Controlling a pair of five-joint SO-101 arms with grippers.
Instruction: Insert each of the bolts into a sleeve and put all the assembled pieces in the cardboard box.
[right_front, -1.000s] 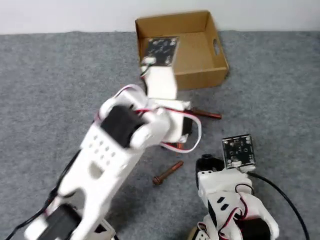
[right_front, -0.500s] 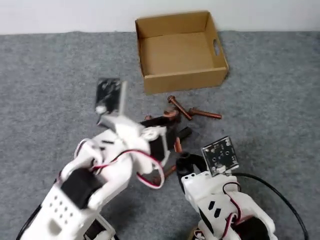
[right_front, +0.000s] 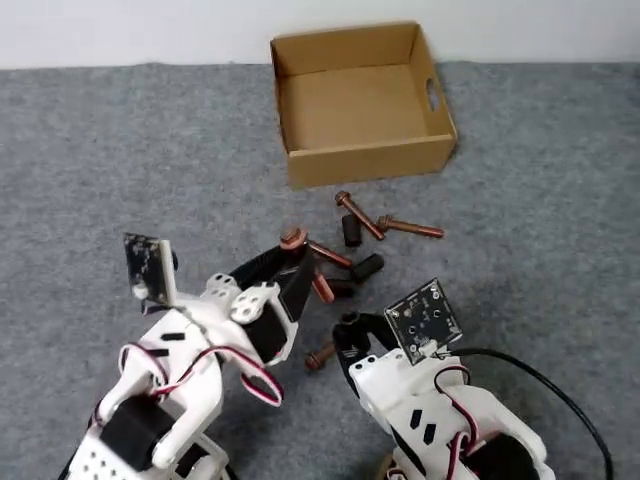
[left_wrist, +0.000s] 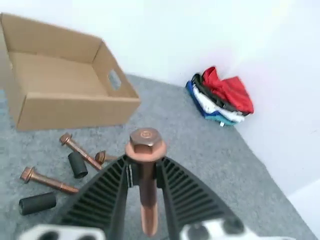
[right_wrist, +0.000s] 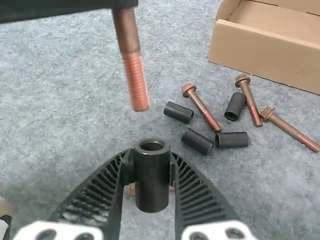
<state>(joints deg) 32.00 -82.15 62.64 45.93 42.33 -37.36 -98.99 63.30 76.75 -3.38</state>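
Note:
My left gripper (left_wrist: 145, 162) is shut on a copper bolt (left_wrist: 146, 150), held upright with its hex head on top and its threaded end down. In the high view the left gripper (right_front: 297, 268) is at the near centre, beside the right gripper (right_front: 347, 328). My right gripper (right_wrist: 151, 159) is shut on a black sleeve (right_wrist: 151, 180), bore facing up. The held bolt (right_wrist: 131, 65) hangs just above the sleeve's opening, a little off to one side and not touching it. The open cardboard box (right_front: 360, 100) stands at the far edge with nothing in it.
Loose bolts (right_front: 358, 215) (right_front: 410, 228) and several black sleeves (right_front: 351, 230) (right_front: 366, 267) lie on the grey carpet between the box and the grippers. Another bolt (right_front: 320, 355) lies near the right gripper. A pile of folded clothes (left_wrist: 222, 97) sits by the wall.
The left arm has moved to the left and now holds the bolt over the sleeve. The right gripper has shifted left with its sleeve.

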